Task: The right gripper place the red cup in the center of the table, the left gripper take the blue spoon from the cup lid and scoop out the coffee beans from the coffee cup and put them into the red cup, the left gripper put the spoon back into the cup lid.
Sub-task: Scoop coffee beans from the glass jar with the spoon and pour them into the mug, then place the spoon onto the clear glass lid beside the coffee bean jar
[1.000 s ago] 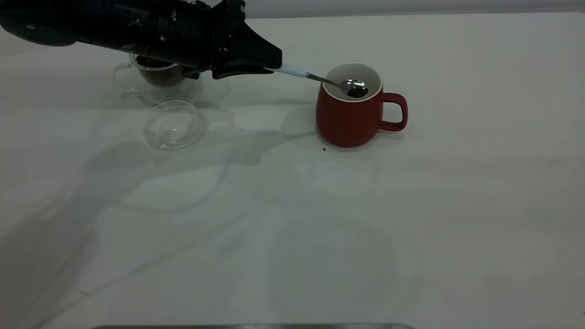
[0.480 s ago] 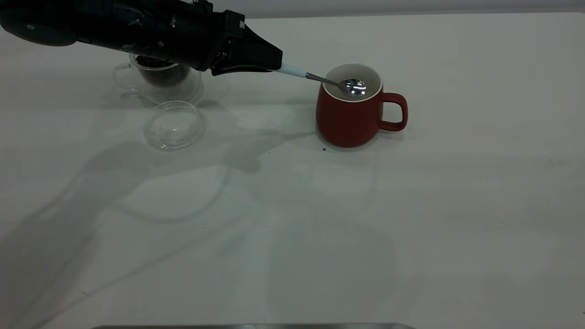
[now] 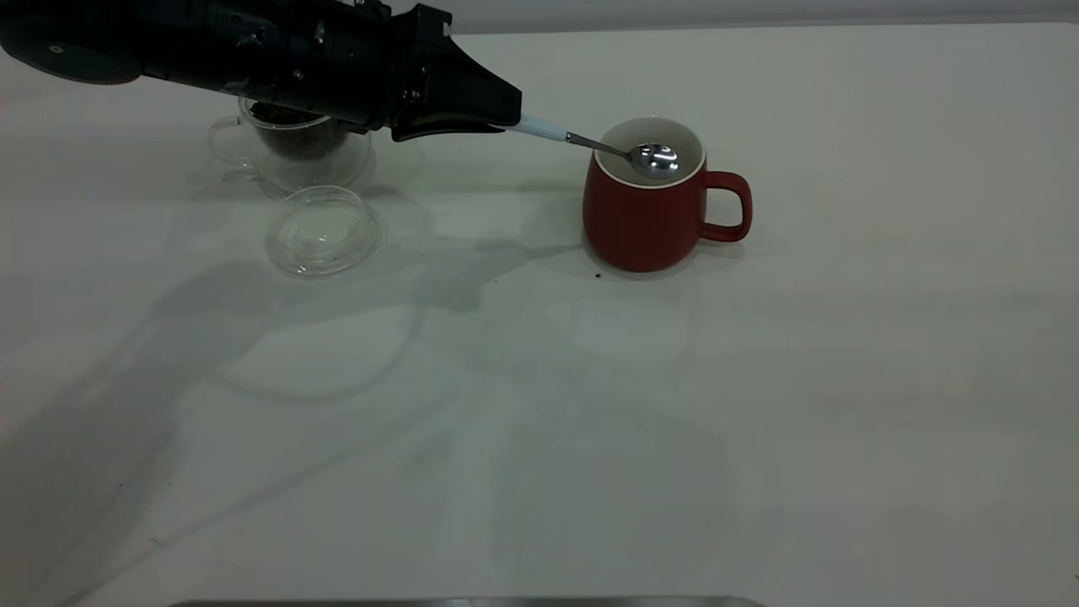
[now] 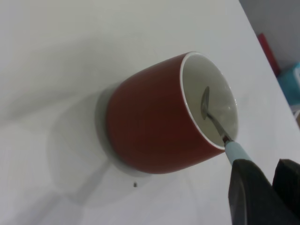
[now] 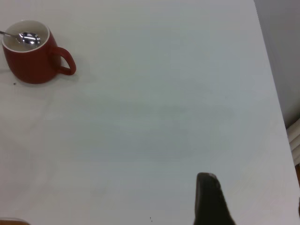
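Note:
The red cup [image 3: 641, 219] stands upright near the table's [image 3: 759, 405] middle, handle to the right. My left gripper [image 3: 508, 120] is shut on the blue spoon's [image 3: 582, 142] pale handle. The shiny spoon bowl hovers over the cup's mouth with nothing in it. In the left wrist view the spoon [image 4: 213, 119] reaches into the red cup [image 4: 154, 122] from my left gripper [image 4: 262, 176]. The coffee cup [image 3: 291, 156], with coffee beans [image 3: 295, 139] inside, stands behind the left arm. The cup lid [image 3: 322, 232] lies in front of it, bare. My right gripper [image 5: 253, 204] is open, far from the red cup [image 5: 30, 61].
A tiny dark speck [image 3: 598, 275] lies on the table just in front of the red cup. A grey strip [image 3: 472, 602] runs along the near edge. The table's right edge [image 5: 272, 84] shows in the right wrist view.
A second ago the spoon bowl was tilted with dark beans in it over the red cup. Now it has rolled back level and is bare and shiny. The left gripper has turned at the wrist.

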